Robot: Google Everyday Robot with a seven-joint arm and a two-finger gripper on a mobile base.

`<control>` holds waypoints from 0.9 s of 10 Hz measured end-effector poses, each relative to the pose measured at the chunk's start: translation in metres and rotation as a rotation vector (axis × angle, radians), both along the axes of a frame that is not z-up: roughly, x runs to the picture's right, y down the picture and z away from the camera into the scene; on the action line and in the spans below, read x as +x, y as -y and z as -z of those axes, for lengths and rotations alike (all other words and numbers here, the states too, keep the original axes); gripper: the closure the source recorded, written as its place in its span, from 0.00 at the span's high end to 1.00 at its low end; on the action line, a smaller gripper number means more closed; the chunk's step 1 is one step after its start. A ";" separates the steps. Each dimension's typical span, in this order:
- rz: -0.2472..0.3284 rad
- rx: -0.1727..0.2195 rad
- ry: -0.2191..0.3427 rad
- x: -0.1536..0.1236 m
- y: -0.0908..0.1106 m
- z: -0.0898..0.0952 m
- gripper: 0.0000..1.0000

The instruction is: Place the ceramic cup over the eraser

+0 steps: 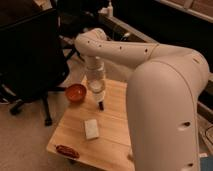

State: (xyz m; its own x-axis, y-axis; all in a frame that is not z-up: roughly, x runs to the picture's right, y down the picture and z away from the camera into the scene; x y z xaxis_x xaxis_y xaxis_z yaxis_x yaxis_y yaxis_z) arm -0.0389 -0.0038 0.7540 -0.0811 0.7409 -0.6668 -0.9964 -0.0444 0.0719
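My gripper (95,84) hangs from the big white arm over the back of the wooden table (116,137). It is shut on the ceramic cup (96,91), a small white round cup held well above the tabletop. The eraser (101,105), a narrow black bar, lies on the table directly below the cup. Its near end pokes out from under the cup, and the far end is hidden behind it.
An orange-red bowl (76,92) sits just left of the cup. A flat white block (91,128) lies at mid-table and a dark red oval object (66,150) near the front left edge. A black office chair (30,55) stands to the left. My arm's bulky shell covers the right side.
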 end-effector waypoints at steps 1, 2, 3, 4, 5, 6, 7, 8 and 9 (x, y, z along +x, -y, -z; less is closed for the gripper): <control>0.000 -0.006 0.004 -0.001 -0.004 -0.004 0.00; 0.007 -0.009 -0.001 0.001 -0.007 -0.008 0.00; 0.015 -0.010 -0.005 0.002 -0.009 -0.012 0.00; 0.025 -0.011 -0.007 0.002 -0.012 -0.017 0.00; 0.035 -0.008 0.000 0.000 -0.016 -0.025 0.00; 0.046 0.002 0.013 -0.003 -0.020 -0.032 0.00; 0.063 0.017 0.036 -0.008 -0.027 -0.043 0.01; 0.080 0.029 0.045 -0.009 -0.035 -0.055 0.09; 0.097 0.030 0.041 -0.006 -0.042 -0.061 0.17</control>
